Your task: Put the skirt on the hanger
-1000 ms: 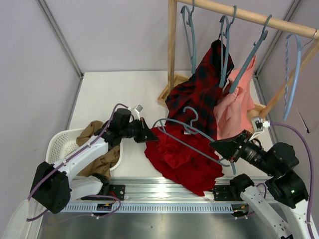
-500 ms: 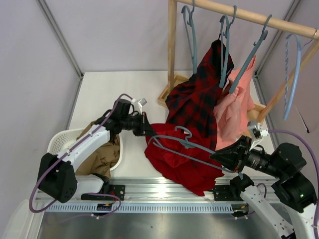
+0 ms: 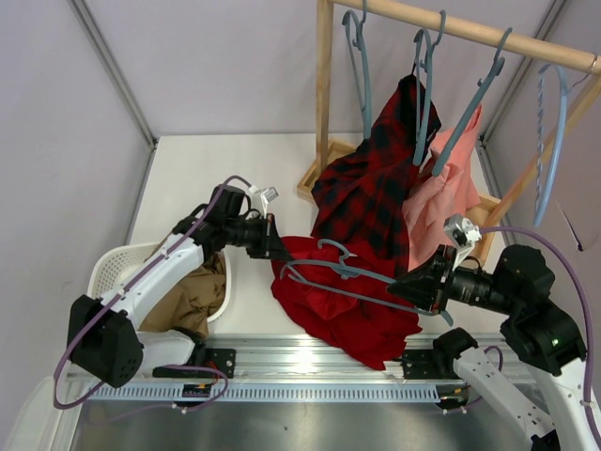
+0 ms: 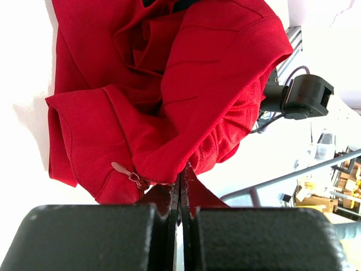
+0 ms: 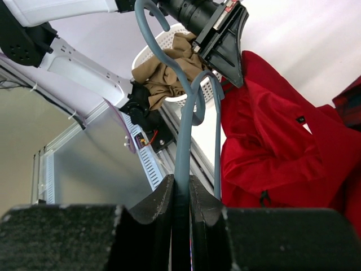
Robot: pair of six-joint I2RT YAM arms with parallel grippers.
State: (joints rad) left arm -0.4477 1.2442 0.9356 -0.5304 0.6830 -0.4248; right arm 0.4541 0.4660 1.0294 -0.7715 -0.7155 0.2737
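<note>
Skirt (image 3: 347, 310): red heap on the table (image 3: 216, 178), one edge by the zip pinched in the fully closed left pincer (image 3: 278, 250), the rest spreading away from it toward the right pincer (image 3: 402, 282). Basket (image 3: 108, 268): white, behind the left pincer beside its arm, holding a tan garment (image 3: 192, 301). Hanger (image 5: 181, 141): grey-blue, one arm clamped in the closed right pincer, reaching out from it over the skirt, free arm's end close to the left pincer's tip.
</note>
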